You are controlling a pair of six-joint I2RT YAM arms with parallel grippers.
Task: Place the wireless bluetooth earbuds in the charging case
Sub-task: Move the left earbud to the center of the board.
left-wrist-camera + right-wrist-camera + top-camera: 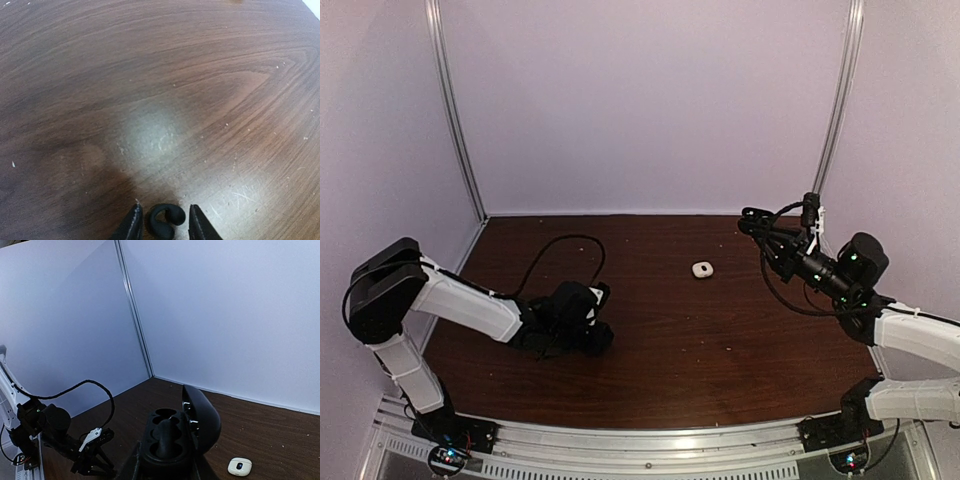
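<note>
Between the fingertips of the left gripper (pixel 165 227), left wrist view: one black earbud (pixel 165 220), rounded and curled like a hook, lying on the table (pixel 150 100). A finger (pixel 132 226) stands close on either side of it. The gaps are small but clear (the pads only bracket it, not press it). Ahead of the fingers there is only wood grain with scuffs and a pale glare patch.

Right wrist view: the right gripper (pixel 167 460) is clenched on a black case (pixel 165 440), a finger against each flank. The case is held up off the table, its lid (pixel 202 415) hinged open and standing up on the gripper's right. Round wells show in the top. A dark rounded lump sits in the near one, too dark to name. Below and to the right of the fingers, a small white case (pixel 239 466) lies closed on the wood. Off to the left, the left arm (pixel 45 422) reaches down with a looped cable (pixel 100 390) above it.

Top view: the left gripper is down at the table surface and the right one is raised at the far right. The white case sits between them, nearer the right gripper and well apart from the left.
</note>
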